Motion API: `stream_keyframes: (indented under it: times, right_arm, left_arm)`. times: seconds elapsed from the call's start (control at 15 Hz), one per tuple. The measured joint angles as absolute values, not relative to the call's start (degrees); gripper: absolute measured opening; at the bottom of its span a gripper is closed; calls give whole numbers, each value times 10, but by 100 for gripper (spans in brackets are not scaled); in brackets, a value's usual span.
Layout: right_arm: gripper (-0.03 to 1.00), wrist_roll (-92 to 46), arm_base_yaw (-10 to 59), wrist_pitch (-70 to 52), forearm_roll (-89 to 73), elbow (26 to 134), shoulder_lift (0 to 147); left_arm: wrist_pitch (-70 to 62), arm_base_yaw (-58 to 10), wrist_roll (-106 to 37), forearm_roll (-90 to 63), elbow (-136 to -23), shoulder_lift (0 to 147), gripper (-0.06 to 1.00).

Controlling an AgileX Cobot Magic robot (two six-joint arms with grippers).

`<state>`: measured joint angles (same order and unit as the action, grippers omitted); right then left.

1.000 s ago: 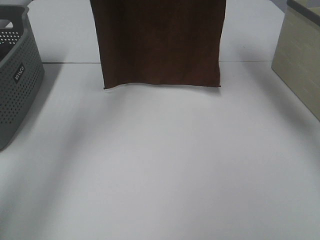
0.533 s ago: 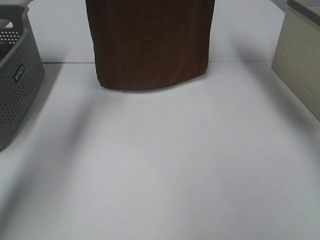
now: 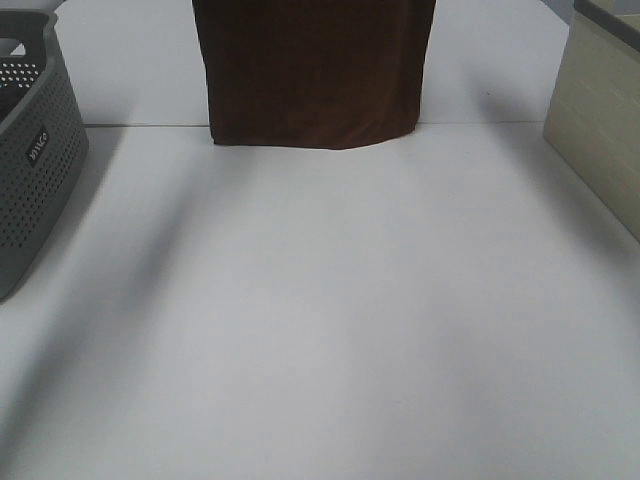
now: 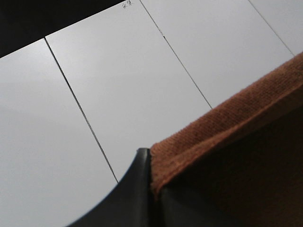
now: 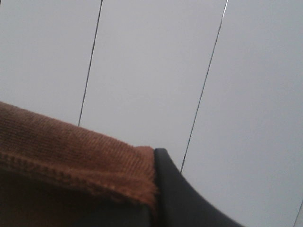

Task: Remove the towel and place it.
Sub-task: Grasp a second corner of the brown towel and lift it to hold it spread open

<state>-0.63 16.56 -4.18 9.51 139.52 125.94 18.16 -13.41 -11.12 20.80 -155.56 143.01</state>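
The towel (image 3: 315, 70) is seen hanging as a flat dark brown sheet to the right of the basket (image 3: 35, 150), well apart from it, over the far part of the white table (image 3: 320, 320). Its top is cut off by the upper edge of the high view. Its lower edge is slightly curved and is seen just below the thin seam (image 3: 520, 123) that runs across the table away from the basket. Whether that edge touches the table cannot be told. A soft shadow is cast on the table between the basket and the towel.

The basket is grey, perforated, and marked with a small label on its side. Only part of it is shown. A pale box (image 3: 600, 120) is set on the side of the towel away from the basket, also well apart from the cloth.

In the left wrist view, the left gripper (image 4: 152, 189) is shown closed, with the hemmed edge of the towel (image 4: 246, 156) pinched between its black fingers (image 4: 137, 198). In the right wrist view, the right gripper (image 5: 156, 189) is likewise shown clamped, with a frayed corner of the towel (image 5: 61, 146) held against its dark finger (image 5: 182, 201). White panels divided by thin dark lines are seen behind both grips. Neither gripper is shown in the high view.
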Motion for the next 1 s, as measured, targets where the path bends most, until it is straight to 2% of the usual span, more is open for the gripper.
stream_keyframes:
  times: [0.33, 0.6, 0.87, 1.0]
  right_arm:
    - [1, -6, 166, -49, 70, 1395, 1259]
    - [1, -6, 166, -111, 47, 1395, 1259]
    - [1, -6, 165, -313, 15, 1397, 1247]
    - [1, -6, 163, -415, 0, 1397, 1226]
  left_arm:
    - [173, -134, -109, 226, -1556, 1419, 0]
    - [116, -135, -77, 234, -1557, 1419, 0]
    - [-113, -168, -45, 225, -1557, 1419, 0]
    - [-285, -195, -105, 195, -1557, 1407, 0]
